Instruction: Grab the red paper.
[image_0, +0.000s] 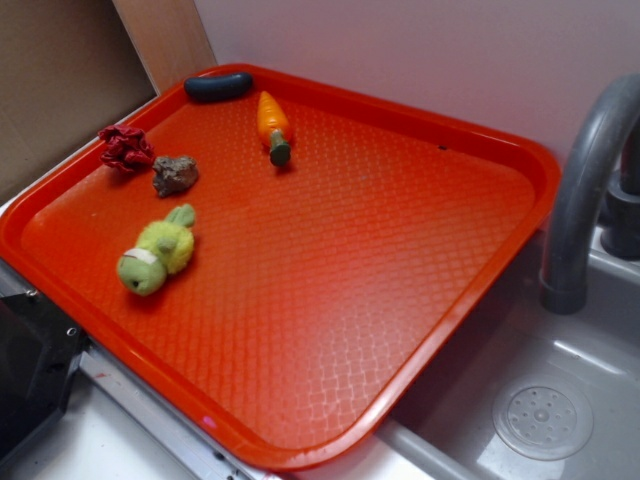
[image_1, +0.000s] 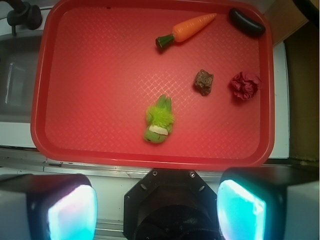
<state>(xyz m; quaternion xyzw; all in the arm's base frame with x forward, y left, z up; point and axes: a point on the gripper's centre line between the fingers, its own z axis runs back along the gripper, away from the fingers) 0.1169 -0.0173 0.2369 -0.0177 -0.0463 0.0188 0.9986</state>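
Teal-lit fingers (image_1: 72, 212) of the gripper (image_1: 157, 210) are seen spread wide apart with nothing held between them, parked high over the near rim of the orange-red tray (image_1: 100, 60). Further out, the red paper (image_1: 245, 85) is found crumpled near the tray's edge, just beside the brown-grey rock (image_1: 203, 81), apart from it. A green plush toy (image_1: 159, 120) and toy carrot (image_1: 186, 29) are also spotted.

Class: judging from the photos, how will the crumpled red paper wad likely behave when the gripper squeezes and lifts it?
The red paper looks wrinkled and loosely wadded, so it will probably compress and weigh little. Its lumpy shape suggests it won't roll far on the textured tray.
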